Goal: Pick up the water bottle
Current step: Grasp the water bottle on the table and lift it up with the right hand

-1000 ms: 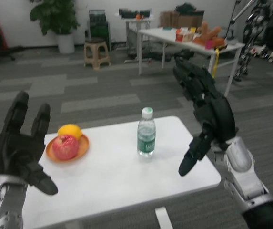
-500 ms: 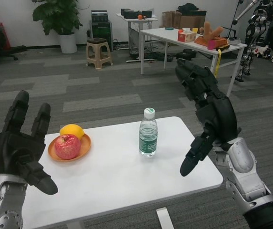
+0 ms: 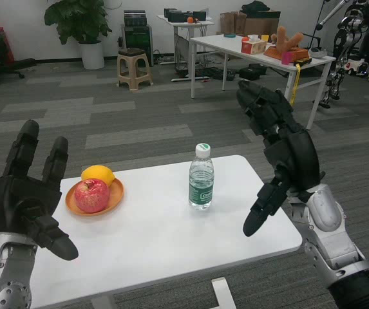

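White rectangular table (image 3: 152, 244) fills my lower view; everything for the task sits on it. My right hand (image 3: 281, 154), black and many-fingered on a silver forearm, is raised over the table's right edge, released, fingers spread and holding nothing. It is to the right of the bottle, apart from it, no contact. My left hand (image 3: 29, 193) is raised at the table's left end, likewise released and empty, fingers apart, near the plate but not touching it.

Round orange plate (image 3: 113, 196) lies on the left part of the table, carrying a red apple (image 3: 93, 195) with a yellow lemon (image 3: 98, 174) just behind it, the two touching or nearly so.

Clear plastic water bottle (image 3: 201, 185), white cap, green label, stands upright near the middle of the table, right of the plate and well apart from it.

Progress, my judgement: nothing done yet. Bottle untouched and on the table. Remaining: bring the right hand in beside the bottle, wrap the fingers round its body, lift. Risk: light bottle, a sideways knock could topple it.
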`<control>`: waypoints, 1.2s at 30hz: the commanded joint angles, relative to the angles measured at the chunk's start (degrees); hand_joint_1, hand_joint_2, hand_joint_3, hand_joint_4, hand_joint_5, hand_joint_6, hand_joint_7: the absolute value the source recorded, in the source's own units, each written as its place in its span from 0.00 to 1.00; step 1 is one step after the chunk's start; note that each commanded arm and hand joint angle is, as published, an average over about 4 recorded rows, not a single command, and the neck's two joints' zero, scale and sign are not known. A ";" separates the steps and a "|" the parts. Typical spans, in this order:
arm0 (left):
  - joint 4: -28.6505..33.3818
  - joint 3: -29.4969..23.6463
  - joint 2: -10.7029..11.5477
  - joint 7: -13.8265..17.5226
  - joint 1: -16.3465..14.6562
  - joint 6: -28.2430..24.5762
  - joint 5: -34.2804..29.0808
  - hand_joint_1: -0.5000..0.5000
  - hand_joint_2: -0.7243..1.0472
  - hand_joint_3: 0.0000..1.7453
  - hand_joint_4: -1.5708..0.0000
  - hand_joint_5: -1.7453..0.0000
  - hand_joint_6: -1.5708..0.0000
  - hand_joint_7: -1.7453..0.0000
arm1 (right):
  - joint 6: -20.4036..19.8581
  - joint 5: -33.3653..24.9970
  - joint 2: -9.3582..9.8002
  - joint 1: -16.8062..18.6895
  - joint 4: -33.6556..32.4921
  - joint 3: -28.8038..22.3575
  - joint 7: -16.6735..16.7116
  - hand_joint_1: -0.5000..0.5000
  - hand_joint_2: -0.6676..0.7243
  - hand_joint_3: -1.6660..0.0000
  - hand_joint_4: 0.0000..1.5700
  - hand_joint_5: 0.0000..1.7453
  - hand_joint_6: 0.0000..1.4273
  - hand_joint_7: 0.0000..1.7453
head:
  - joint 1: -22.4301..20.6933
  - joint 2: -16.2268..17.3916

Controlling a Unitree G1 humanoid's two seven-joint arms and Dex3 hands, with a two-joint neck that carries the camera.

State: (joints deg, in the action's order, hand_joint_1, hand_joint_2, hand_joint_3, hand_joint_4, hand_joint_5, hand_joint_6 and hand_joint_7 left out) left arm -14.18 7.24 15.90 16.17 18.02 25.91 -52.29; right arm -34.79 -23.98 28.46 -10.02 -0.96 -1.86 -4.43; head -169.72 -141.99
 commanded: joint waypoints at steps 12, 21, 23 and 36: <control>-0.76 -0.12 0.10 0.04 0.67 0.11 -0.10 0.00 0.04 0.03 1.00 1.00 1.00 1.00 | -0.55 -0.28 -4.59 -10.15 18.58 4.54 -0.80 0.04 0.91 1.00 0.00 0.00 0.00 0.28 | 0.74 -0.58; -1.16 0.14 -0.12 0.09 0.70 0.15 -0.10 0.00 0.04 0.05 1.00 1.00 1.00 1.00 | -0.63 -0.19 -5.69 -16.31 30.45 6.65 -1.19 0.04 0.91 1.00 0.00 0.00 0.00 0.30 | 1.13 -0.41; -1.33 0.21 -0.16 0.13 0.83 0.19 -0.10 0.00 0.04 0.05 1.00 1.00 1.00 1.00 | -0.63 -0.19 -5.80 -17.47 32.73 7.22 -1.17 0.04 0.91 1.00 0.00 0.00 0.00 0.30 | 1.13 -0.41; -2.76 1.13 -0.25 0.29 1.68 0.39 -0.27 0.00 0.04 0.04 1.00 1.00 1.00 1.00 | -0.57 -0.17 -6.77 -25.97 50.82 12.21 -0.12 0.04 0.91 1.00 0.00 0.00 0.00 0.32 | 2.48 -0.12</control>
State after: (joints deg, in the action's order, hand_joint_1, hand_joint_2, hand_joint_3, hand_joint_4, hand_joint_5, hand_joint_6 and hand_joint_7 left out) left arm -16.17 8.24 15.77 16.22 18.70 26.05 -52.43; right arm -35.83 -23.96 21.73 -33.89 47.80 9.86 -5.14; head -167.37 -142.14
